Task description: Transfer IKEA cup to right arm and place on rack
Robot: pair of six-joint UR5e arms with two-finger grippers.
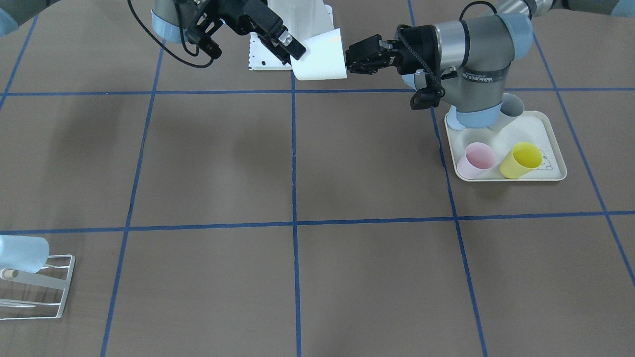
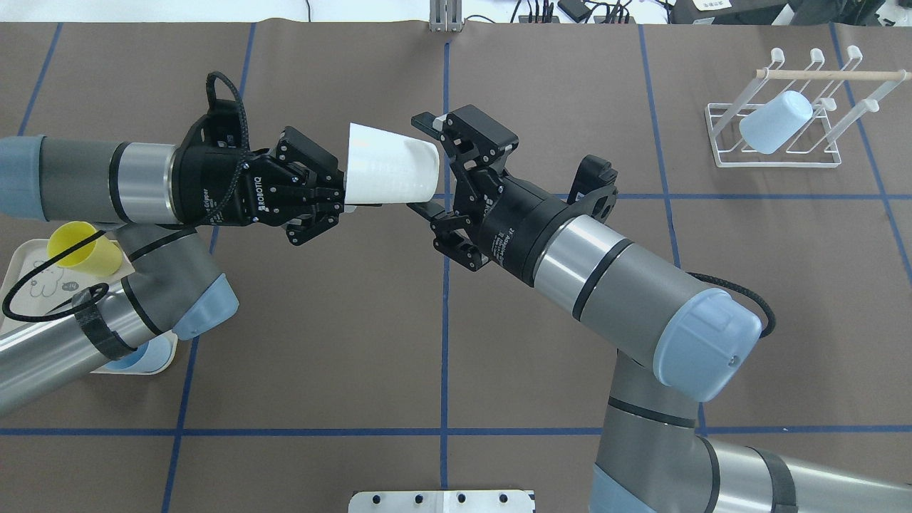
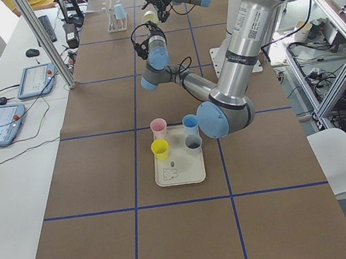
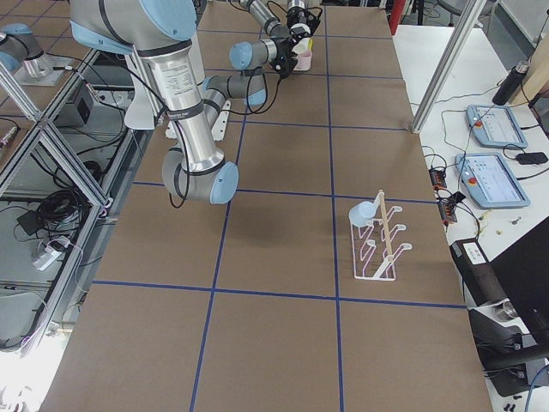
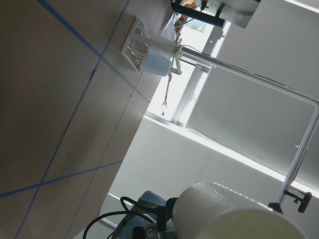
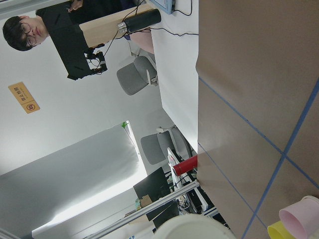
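White IKEA cup (image 2: 390, 171) in the air, on its side, mouth facing away from rack (image 2: 776, 165), rim pinched by left gripper (image 2: 343, 196); right arm (image 2: 620, 285) comes in from rack side, right gripper (image 2: 425, 165) spread around cup's base. Rack upright, well apart from cup.
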